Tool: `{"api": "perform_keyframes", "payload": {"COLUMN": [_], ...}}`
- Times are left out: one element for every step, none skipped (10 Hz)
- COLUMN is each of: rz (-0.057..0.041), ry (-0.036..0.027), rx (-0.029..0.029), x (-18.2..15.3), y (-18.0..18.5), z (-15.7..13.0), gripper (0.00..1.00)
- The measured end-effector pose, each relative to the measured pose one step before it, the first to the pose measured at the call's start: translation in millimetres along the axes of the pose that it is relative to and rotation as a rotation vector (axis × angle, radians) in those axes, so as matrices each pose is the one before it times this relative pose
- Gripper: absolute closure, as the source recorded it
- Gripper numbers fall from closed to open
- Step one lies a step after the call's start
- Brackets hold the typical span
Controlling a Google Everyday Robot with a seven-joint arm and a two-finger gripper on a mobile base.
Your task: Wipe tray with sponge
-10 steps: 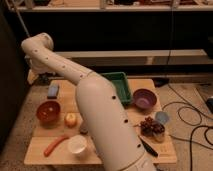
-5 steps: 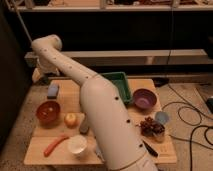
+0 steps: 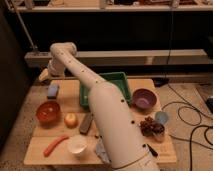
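The green tray [image 3: 120,80] lies at the back middle of the wooden table, and my white arm crosses in front of it and hides much of it. A blue-grey sponge [image 3: 52,90] lies flat on the table left of the tray, near the back left corner. My gripper [image 3: 44,76] hangs at the end of the arm over the table's back left edge, just above and behind the sponge. It holds nothing that I can see.
Red bowl [image 3: 48,112], yellow fruit [image 3: 71,120], dark bar [image 3: 86,123], carrot [image 3: 56,145] and white cup [image 3: 77,145] at front left. Purple bowl [image 3: 144,98], grapes [image 3: 150,125] and blue cup [image 3: 161,118] at right. Cables on the floor at right.
The arm's upper joint has swung to the right, and the gripper has shifted slightly right, closer to the sponge. The objects on the table have not moved.
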Motion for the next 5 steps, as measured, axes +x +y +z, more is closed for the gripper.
{"api": "perform_keyframes", "payload": {"rz": [-0.00102, -0.00324, -0.00145, -0.00342, -0.00462], "ry": [-0.00699, -0.00562, -0.00369, 0.00612, 0.02319], "rx": [-0.03179, -0.02390, -0.03318, -0.02163, -0.01949], "x": [-0.36, -0.13, -0.59, -0.08, -0.44], "y": [0.34, -1.77, -0.39, 3.51, 4.47], "z": [4.56, 4.82, 6.58, 4.78, 7.99], "gripper": [0.20, 0.20, 0.20, 0.20, 0.20]}}
